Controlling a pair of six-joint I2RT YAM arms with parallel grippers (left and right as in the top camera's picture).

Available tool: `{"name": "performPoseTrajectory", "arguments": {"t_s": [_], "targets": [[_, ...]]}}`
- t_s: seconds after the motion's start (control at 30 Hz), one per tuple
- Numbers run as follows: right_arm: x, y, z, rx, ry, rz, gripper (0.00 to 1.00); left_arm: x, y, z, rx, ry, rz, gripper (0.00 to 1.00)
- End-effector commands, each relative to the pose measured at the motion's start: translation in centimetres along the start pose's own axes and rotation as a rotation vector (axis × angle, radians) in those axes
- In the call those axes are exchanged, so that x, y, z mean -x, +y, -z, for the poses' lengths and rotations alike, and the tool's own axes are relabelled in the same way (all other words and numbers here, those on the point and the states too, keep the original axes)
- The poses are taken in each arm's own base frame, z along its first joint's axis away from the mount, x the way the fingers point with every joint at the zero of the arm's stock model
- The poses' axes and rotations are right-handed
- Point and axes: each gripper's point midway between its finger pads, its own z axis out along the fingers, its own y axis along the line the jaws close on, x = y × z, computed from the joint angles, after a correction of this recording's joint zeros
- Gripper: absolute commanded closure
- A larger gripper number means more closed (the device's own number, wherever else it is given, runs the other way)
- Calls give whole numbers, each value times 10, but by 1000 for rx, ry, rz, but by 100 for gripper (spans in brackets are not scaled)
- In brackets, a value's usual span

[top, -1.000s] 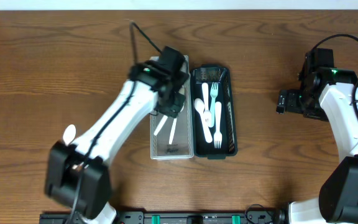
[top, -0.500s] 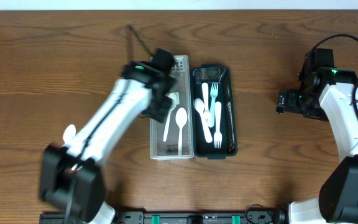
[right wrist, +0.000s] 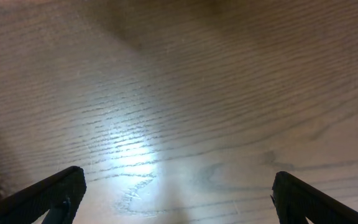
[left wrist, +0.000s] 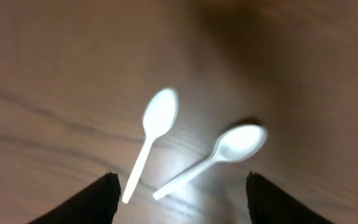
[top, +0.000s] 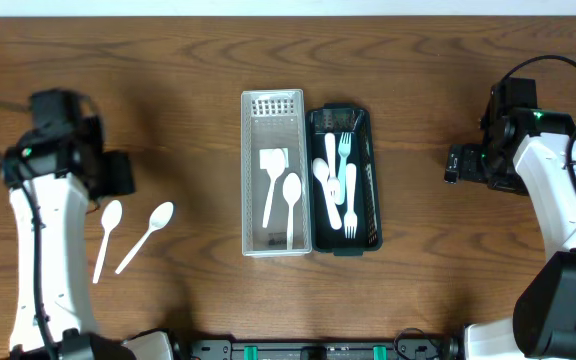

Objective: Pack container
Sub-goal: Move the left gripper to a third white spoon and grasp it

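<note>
Two long containers sit touching, side by side, at the centre of the wooden table (top: 448, 60). The pale grey perforated tray (top: 274, 110) holds a white spoon (top: 291, 200) and a flat white utensil (top: 271, 180). The black tray (top: 366, 125) holds white forks and spoons (top: 336, 190). A second ago the left arm was over the grey tray. Now the left gripper (left wrist: 180, 186) hangs wide open and empty above two loose spoons (top: 108, 235) at the table's left. The right gripper (right wrist: 179, 186), far right, is unchanged, jaws spread wide, holding nothing.

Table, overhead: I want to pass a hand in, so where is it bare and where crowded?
Bare wood lies between the black tray and the right arm, and between the clear tray and the two loose spoons. Crowded: inside both trays.
</note>
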Motion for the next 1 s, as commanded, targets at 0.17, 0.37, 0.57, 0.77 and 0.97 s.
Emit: {"name": "performPoseTrajectory", "arguments": {"t_s": [0.17,0.37,0.57,0.77,0.97], "targets": [[1,-2,1,2,-5,-19,1,-47,67,-81,126,42,123,7],[1,-2,1,2,-9,-19,1,-52,77,-101,121,71,66,7],[0,-2,1,1,-4,-18,1,-61,76,-119,114,136,26,7],[-1,-3,1,-1,3,-17,1,-71,68,-141,67,195,23,7],[-3,-3,1,-3,8,-8,1,-78,59,-156,19,231,24,8]]}}
